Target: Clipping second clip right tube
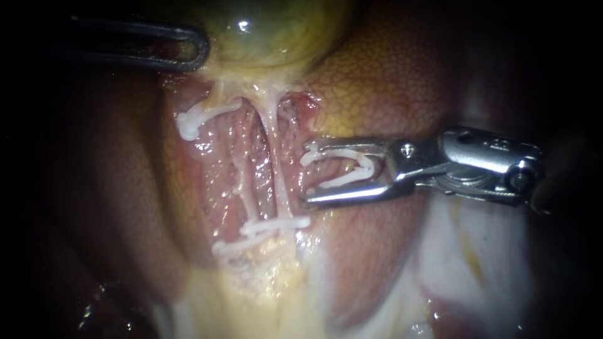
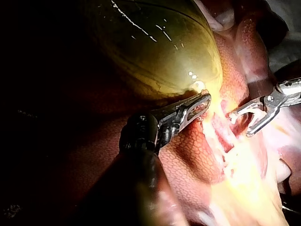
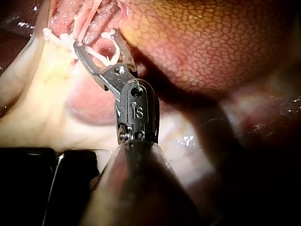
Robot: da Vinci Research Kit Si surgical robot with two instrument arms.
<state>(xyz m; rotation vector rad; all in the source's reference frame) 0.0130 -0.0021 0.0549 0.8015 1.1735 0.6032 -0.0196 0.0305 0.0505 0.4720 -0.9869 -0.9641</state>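
The greenish gallbladder (image 1: 264, 28) lies at the top, and two pale tubes run down from it. My left instrument (image 1: 188, 49) comes in at the upper left, its jaws shut on the gallbladder's lower edge (image 2: 197, 107). The right tube (image 1: 276, 169) carries a white clip (image 1: 276, 225) low down. My right instrument (image 1: 306, 174) enters from the right and holds an open white clip (image 1: 342, 168) between jaws that stand wide apart. Its tips sit just to the right of the right tube, not around it. The right wrist view shows the same loaded clip (image 3: 106, 56).
The left tube (image 1: 242, 176) has one white clip high up (image 1: 195, 122) and another near its lower end (image 1: 235, 248). Mottled liver (image 1: 389, 81) lies behind and right of the tubes. Pale yellowish fatty tissue (image 1: 270, 289) lies below them.
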